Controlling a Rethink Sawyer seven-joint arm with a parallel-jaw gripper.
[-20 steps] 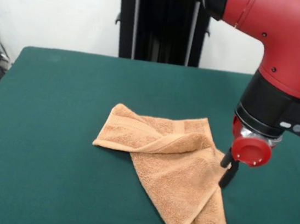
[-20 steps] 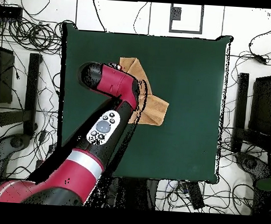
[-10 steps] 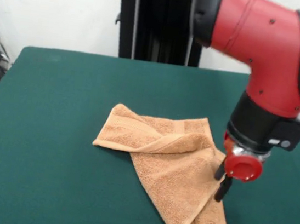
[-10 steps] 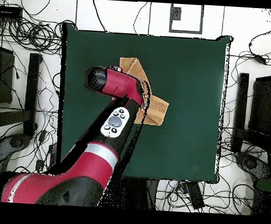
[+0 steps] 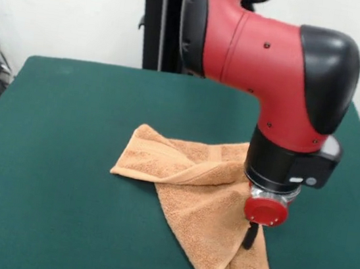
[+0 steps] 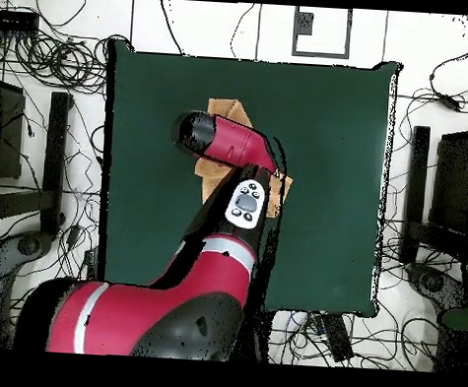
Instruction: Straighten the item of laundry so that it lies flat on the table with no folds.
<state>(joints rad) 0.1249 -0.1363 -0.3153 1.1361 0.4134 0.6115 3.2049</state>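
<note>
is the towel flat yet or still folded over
Folded. In the front view the towel has a flap doubled over across its middle and a creased near corner, on the table.

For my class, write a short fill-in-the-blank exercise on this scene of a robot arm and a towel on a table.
1. The towel lies on a dark ____ table.
2. The towel is not flat: a ____ runs across it.
3. The hand is directly above the ____.

Missing words: green; fold; towel
</note>
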